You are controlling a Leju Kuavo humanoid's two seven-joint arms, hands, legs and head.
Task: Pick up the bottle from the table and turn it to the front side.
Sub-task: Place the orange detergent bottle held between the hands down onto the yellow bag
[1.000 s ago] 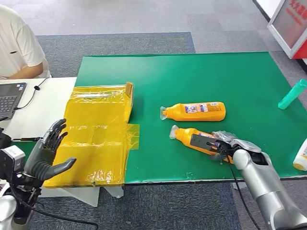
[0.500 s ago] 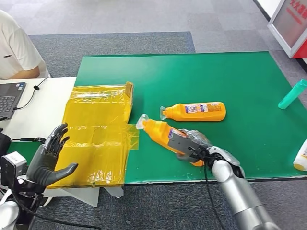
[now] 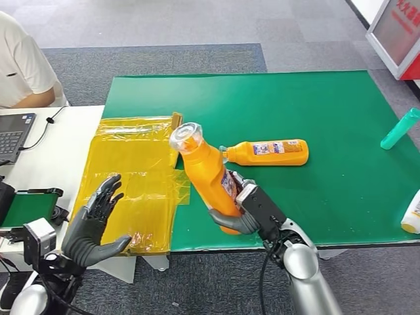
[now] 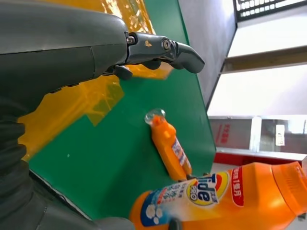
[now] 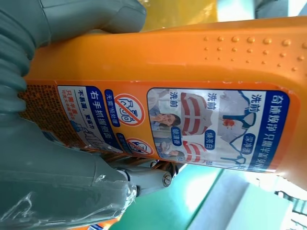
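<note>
My right hand [image 3: 247,211] grips an orange detergent bottle [image 3: 208,174] by its lower body and holds it raised and tilted above the green mat [image 3: 317,111], its clear cap pointing up and to the left. The right wrist view shows the bottle's back label [image 5: 173,122] with my thumb [image 5: 90,14] pressed on the bottle. The left wrist view shows that bottle's front label [image 4: 192,191]. A second orange bottle [image 3: 267,152] lies on its side on the mat behind it. My left hand [image 3: 94,223] hovers at the lower left with fingers spread, holding nothing.
A yellow plastic-wrapped sheet [image 3: 134,184] lies over the mat's left edge. A teal bottle [image 3: 400,128] and a white bottle [image 3: 412,215] lie at the right edge. A person in a white shirt [image 3: 22,62] sits at a laptop [image 3: 15,134] on the white table.
My right hand has lifted the orange bottle off the mat and tipped it up, moving it left and toward me. My left hand has moved right, closer to the bottle.
</note>
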